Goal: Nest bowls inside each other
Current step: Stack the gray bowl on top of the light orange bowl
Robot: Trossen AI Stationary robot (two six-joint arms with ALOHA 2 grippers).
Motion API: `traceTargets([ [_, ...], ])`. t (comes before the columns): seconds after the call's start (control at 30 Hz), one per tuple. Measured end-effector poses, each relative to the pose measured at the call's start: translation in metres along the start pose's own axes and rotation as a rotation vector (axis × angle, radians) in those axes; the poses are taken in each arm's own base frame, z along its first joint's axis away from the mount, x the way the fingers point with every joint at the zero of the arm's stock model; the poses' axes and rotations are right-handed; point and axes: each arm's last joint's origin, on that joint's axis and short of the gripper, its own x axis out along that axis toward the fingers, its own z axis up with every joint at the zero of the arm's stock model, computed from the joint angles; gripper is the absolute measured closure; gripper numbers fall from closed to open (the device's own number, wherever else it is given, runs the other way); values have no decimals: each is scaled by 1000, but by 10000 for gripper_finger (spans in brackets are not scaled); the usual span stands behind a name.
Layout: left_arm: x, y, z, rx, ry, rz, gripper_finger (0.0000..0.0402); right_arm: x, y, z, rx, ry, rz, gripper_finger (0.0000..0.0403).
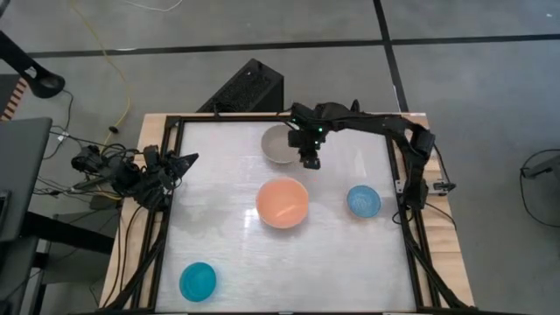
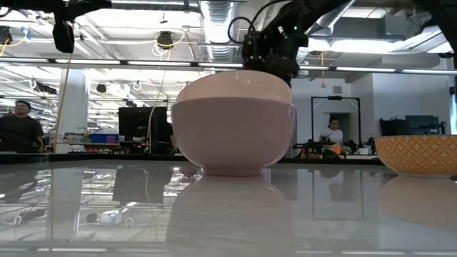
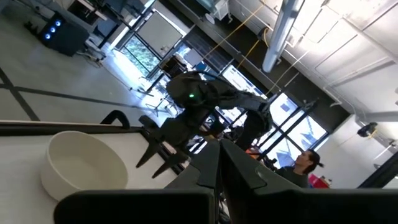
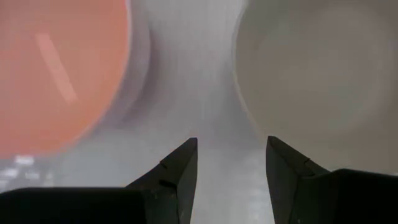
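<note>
Four bowls rest on their bases on the white table. A pale grey bowl (image 1: 278,144) (image 4: 317,68) sits far centre. The salmon-orange bowl (image 1: 282,203) (image 4: 56,68), pale on the outside, is in the middle. A light blue bowl (image 1: 363,201) lies to its right and a teal bowl (image 1: 198,281) at the near left. My right gripper (image 1: 308,159) (image 4: 231,146) hangs open above bare table between the grey and orange bowls, slanting down, with nothing between its fingers. My left gripper (image 1: 185,161) (image 3: 221,168) waits shut at the table's left edge.
The black frame rail (image 1: 398,188) and my right arm's base stand along the right edge. A dark box (image 1: 248,87) sits beyond the far edge. Bare table lies between the bowls. People and shelving show in the room behind.
</note>
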Motion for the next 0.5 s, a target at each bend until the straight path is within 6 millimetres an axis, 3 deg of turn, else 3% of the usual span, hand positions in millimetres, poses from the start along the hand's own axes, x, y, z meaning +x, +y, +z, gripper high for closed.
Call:
traceTargets([
  [0.27, 0, 0, 0, 3, -1, 11, 401, 1, -11, 4, -136, -66, -44, 245],
  [0.5, 0, 2, -1, -2, -7, 51, 401, 45, -23, -4, -147, 51, 19, 245],
])
